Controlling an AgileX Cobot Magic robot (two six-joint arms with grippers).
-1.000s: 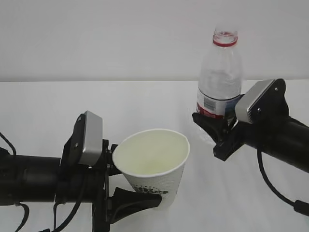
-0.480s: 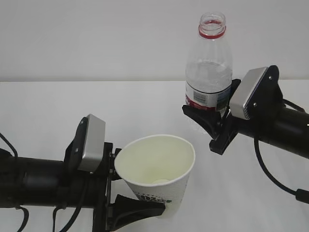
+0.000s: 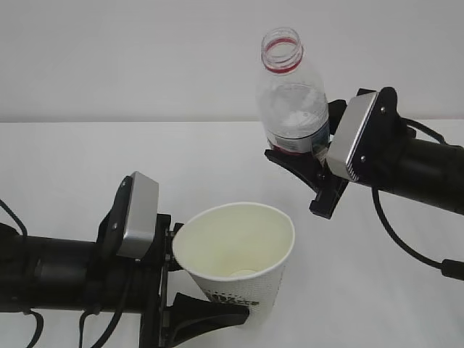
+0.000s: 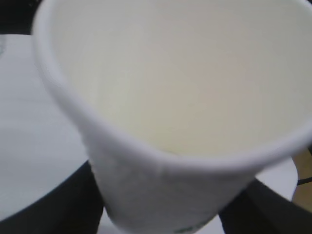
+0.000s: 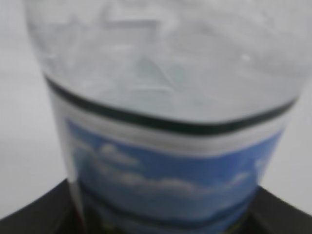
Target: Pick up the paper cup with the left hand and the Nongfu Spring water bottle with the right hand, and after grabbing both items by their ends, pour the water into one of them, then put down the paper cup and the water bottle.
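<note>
**Exterior view: cup held low on the left, bottle held high on the right**

Exterior view puts the left tool [image 3: 190, 293] at the lower left, clenched around the lower part of the paper cup [image 3: 239, 264]; one black finger [image 3: 210, 313] runs under the cup's printed band, and the silver-grey plate sits just behind the cup's rim on the left; the cup tilts with its open mouth turned up and toward the camera, its pale inside on show, and it is lifted off the white surface [image 3: 72, 159].

The right tool [image 3: 308, 170] reaches in from the right, higher up and farther back, grasping the Nongfu Spring water bottle [image 3: 292, 105] around its labelled lower half; the bottle's clear ribbed shoulder and red neck ring rise above the fingers, its capless mouth leaning slightly to the left; the bottle stands above and to the right of the cup, the two well apart and not touching.

Left wrist view is filled by the cup [image 4: 170, 97], blurred, its rim close to the lens and a dark finger [image 4: 58, 209] at each lower corner; right wrist view shows the bottle [image 5: 165, 97] just as close, a blue sky picture on its label, with dark fingers [image 5: 34, 209] pressed at both lower corners; whether water lies in the cup I cannot tell.
</note>
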